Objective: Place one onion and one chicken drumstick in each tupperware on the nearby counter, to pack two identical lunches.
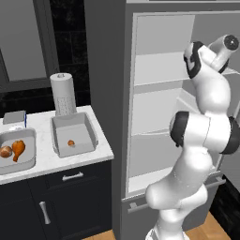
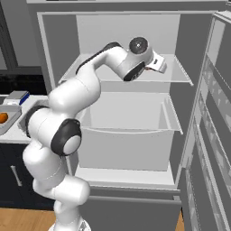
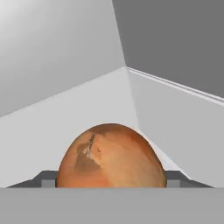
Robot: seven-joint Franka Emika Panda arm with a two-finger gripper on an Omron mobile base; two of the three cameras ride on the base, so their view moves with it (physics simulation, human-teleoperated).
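Gripper [image 3: 111, 183] clamps the round brown papery onion [image 3: 111, 159] between its dark tips, deep in the white fridge [image 2: 131, 113] on a shelf (corner walls close behind). Do it well: lift straight before backing out, clear the shelf lip, then carry to the grey rectangular tupperware [image 1: 89, 133] on the white marbled counter [image 1: 105, 150].

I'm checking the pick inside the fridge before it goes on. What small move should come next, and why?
Probably lift and draw back out of the fridge: the onion sits between the gripper fingertips, apparently gripped, and the nearer tupperware holds only a drumstick.
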